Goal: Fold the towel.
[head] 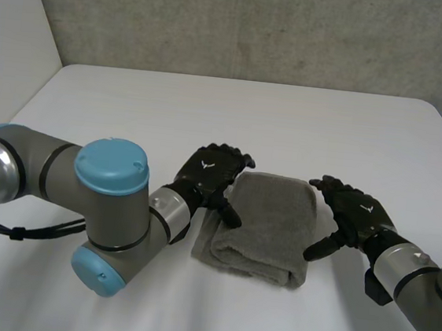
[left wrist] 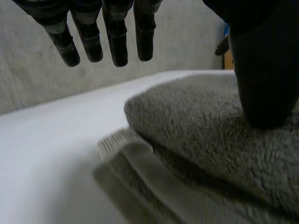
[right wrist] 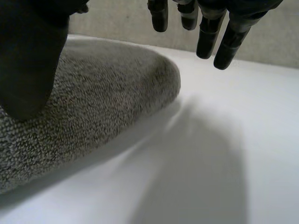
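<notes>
A grey towel lies folded into a thick rectangle in the middle of the white table. My left hand is at its left edge, open, with the thumb resting on top of the fold. In the left wrist view the left hand holds its fingers straight above the table beyond the towel, whose lower layer sticks out beneath the fold. My right hand is at the towel's right edge, also open. In the right wrist view the right hand has its thumb on the towel and its fingers straight over bare table.
The table runs back to a grey wall, with a white wall along its left side. My left arm's elbow lies low over the table, front left of the towel.
</notes>
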Robot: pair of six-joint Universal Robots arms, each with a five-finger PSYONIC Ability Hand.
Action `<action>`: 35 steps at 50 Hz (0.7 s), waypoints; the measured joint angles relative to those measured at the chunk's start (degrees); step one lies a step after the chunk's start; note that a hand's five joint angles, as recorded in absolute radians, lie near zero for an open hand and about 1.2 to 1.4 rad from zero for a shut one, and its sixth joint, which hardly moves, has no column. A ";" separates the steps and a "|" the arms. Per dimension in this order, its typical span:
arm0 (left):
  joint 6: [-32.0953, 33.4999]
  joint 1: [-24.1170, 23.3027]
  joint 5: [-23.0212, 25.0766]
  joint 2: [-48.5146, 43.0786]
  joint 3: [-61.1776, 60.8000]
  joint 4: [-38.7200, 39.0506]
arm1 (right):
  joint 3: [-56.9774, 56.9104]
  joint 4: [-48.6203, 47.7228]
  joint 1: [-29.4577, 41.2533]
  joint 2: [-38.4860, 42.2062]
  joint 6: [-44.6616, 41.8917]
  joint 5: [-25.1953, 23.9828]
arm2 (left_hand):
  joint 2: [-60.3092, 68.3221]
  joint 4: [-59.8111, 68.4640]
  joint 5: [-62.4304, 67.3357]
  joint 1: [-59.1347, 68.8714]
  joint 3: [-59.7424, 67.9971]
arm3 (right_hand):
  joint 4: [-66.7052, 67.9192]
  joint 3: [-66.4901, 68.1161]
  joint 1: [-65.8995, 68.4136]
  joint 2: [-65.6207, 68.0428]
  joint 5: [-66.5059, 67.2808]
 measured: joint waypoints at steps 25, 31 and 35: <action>6.39 4.32 -0.58 2.96 2.58 -6.96 | -7.72 3.91 2.54 0.75 -2.90 1.38 | -6.62 0.00 -5.27 -5.25 0.00 | 0.00 0.00 0.01 0.00 0.02; 4.31 5.92 -0.83 11.96 2.88 -12.16 | -14.01 10.72 2.36 -8.86 -5.29 3.25 | -6.62 0.00 -5.27 -5.26 0.00 | 0.00 0.00 0.01 0.00 0.02; 2.38 7.14 -1.46 17.17 3.75 -16.25 | -17.91 13.68 2.42 -12.55 -5.55 6.04 | -6.66 0.00 -5.27 -5.26 0.00 | 0.00 0.00 0.01 0.00 0.02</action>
